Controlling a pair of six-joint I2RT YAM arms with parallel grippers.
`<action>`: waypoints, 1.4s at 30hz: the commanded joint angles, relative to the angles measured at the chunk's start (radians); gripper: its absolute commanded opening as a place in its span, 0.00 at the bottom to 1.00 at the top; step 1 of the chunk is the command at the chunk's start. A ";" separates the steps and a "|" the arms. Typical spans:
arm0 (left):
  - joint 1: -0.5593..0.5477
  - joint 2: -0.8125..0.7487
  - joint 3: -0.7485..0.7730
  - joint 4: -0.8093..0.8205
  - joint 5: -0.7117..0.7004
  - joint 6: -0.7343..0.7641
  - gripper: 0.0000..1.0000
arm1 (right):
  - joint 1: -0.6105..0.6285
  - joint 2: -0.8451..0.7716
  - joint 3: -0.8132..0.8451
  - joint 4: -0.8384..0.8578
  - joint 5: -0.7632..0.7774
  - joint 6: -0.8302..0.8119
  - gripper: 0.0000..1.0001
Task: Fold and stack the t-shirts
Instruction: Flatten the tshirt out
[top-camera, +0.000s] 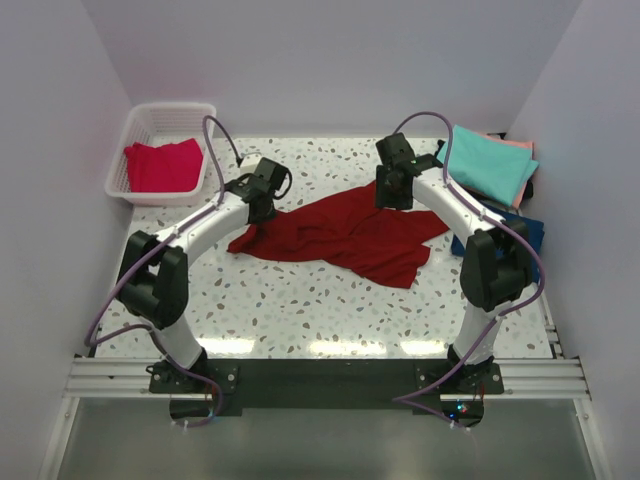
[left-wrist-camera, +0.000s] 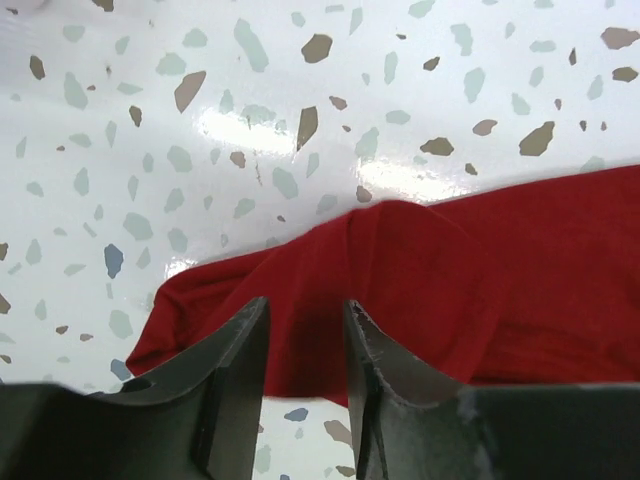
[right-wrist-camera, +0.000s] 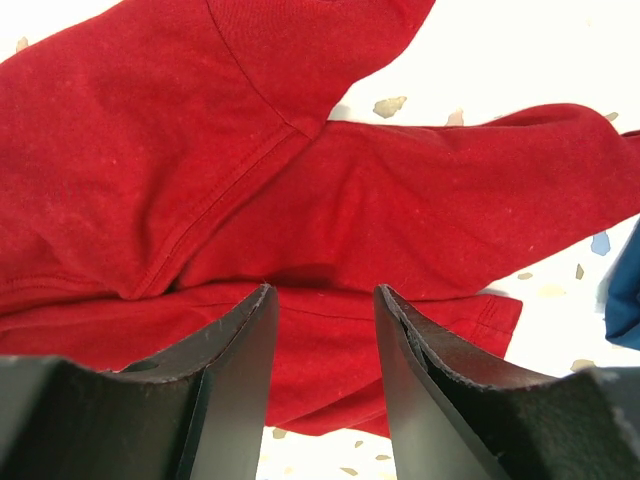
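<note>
We find the red shirt (top-camera: 345, 235) crumpled and unfolded mid-table, the left gripper (left-wrist-camera: 305, 340) and right gripper (right-wrist-camera: 325, 330) both parted over it holding nothing, a teal shirt (top-camera: 490, 165) apparently folded atop the far-right stack, and a pinkish-red shirt (top-camera: 163, 165) lying in the basket (top-camera: 128, 132).

Salmon pink cloth t-shirt (top-camera: 513, 143): the folded teal cloth t-shirt (top-camera: 490, 165) is covering all but a thin strip.
Navy cloth t-shirt (top-camera: 536, 228): my right arm (top-camera: 495, 265) is hiding most of it from above.
Large dark red cloth t-shirt (top-camera: 345, 232): both wrist views are cutting it off at their edges.
Pinkish-red cloth t-shirt (top-camera: 163, 165): the walls of the white lattice plastic basket (top-camera: 170, 105) are screening its edges.
My left gripper (left-wrist-camera: 306, 305): its tips are not touching the cloth.
My right gripper (right-wrist-camera: 322, 290): likewise.
</note>
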 joint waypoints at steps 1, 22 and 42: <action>0.004 -0.041 0.046 -0.005 0.021 0.021 0.45 | 0.009 -0.013 0.008 -0.007 -0.006 0.005 0.47; 0.001 0.026 -0.022 0.099 0.164 0.151 0.48 | 0.009 -0.024 -0.021 -0.002 -0.004 -0.003 0.47; -0.008 0.109 0.055 0.064 0.046 0.318 0.47 | 0.007 0.006 0.015 -0.007 -0.001 -0.007 0.47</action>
